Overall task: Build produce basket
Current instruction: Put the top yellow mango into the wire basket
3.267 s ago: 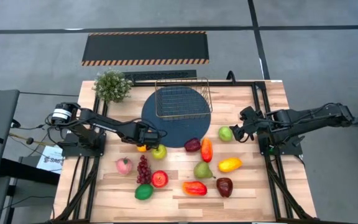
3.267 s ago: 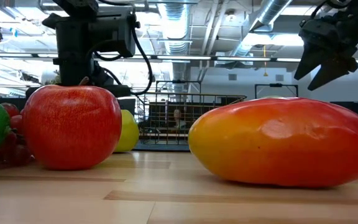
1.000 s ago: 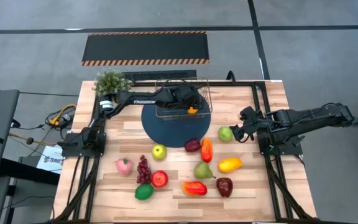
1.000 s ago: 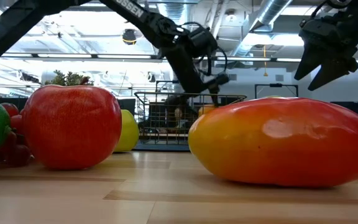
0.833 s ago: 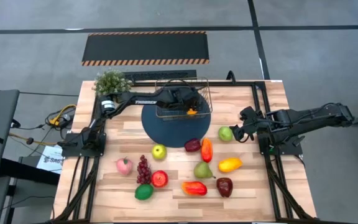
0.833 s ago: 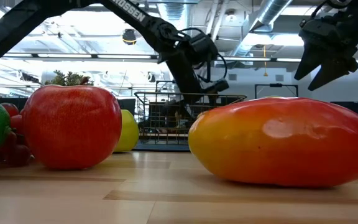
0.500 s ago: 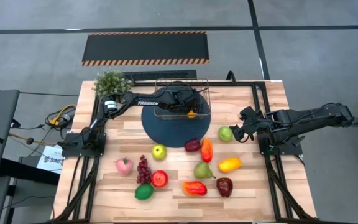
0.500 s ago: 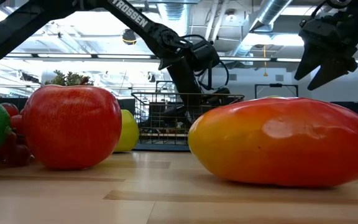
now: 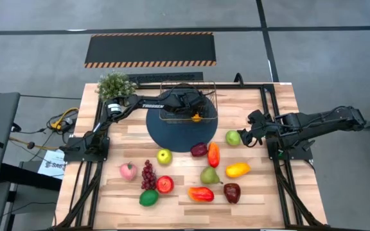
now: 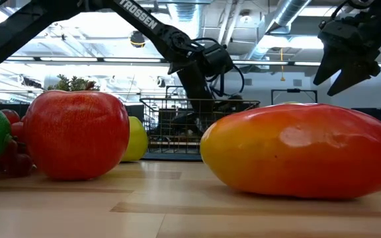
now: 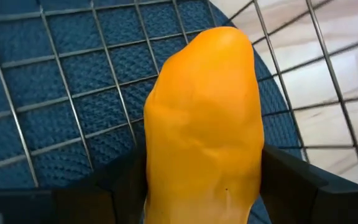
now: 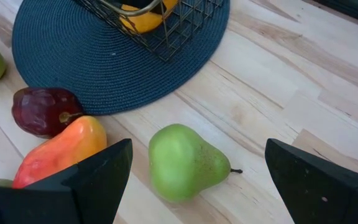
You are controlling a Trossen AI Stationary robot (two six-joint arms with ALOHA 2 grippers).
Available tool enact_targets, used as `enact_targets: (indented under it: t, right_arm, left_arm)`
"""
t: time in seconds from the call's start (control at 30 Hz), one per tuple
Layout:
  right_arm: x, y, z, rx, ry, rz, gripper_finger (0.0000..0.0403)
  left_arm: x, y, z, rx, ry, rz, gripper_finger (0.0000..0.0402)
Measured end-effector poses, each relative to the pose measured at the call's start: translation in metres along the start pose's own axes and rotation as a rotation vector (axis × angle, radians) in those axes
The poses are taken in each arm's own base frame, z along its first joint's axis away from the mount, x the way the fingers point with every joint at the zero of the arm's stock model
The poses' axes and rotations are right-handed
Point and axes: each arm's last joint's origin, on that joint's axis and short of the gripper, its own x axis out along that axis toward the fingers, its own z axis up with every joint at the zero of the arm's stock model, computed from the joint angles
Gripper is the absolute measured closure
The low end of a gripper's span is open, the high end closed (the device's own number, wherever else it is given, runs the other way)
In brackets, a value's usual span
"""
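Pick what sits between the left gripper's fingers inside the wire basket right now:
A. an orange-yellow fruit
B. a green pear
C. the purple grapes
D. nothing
A: the left wrist view shows the orange-yellow fruit between the left gripper's dark fingers, over the basket's mesh floor.

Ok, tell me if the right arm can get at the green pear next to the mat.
Probably yes. The right gripper hangs open just over the green pear, which lies alone on bare wood beside the blue mat, with nothing between them.
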Motion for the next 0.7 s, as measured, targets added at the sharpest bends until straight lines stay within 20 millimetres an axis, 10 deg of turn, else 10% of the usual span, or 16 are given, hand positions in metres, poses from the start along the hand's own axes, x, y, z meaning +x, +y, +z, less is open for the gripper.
enact_targets:
  t: [0.7]
  right_arm:
    - [0.000,0.000,0.000,0.000,0.000,0.000,0.0017]
  left_arm:
    - [-0.011,-0.004,0.006,0.118,0.033,0.043,0.0130]
